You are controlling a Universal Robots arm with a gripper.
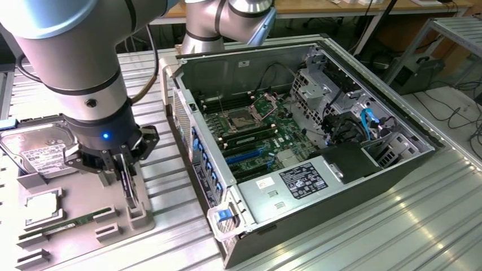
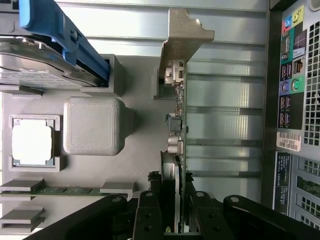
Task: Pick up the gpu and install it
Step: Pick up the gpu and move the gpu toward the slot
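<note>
The gpu (image 1: 132,195) stands on edge in a slot of the grey parts tray (image 1: 83,195), at the exterior view's left. In the wrist view the gpu (image 2: 176,125) appears edge-on: a thin green board with small parts, and a silver end bracket (image 2: 184,37) at its far end. My gripper (image 1: 124,169) comes straight down on its top edge. The black fingers (image 2: 148,215) sit tight on both sides of the card, so the gripper (image 2: 175,215) is shut on it. The card's lower edge still looks seated in the tray's holder (image 1: 136,214).
An open computer case (image 1: 301,141) lies to the exterior view's right of the tray, its motherboard (image 1: 252,132) exposed. On the tray are a hard drive (image 1: 38,149), a processor chip (image 1: 42,206) and a RAM stick (image 1: 71,223). The case's rear ports (image 2: 292,75) are across a strip of bare table from the card.
</note>
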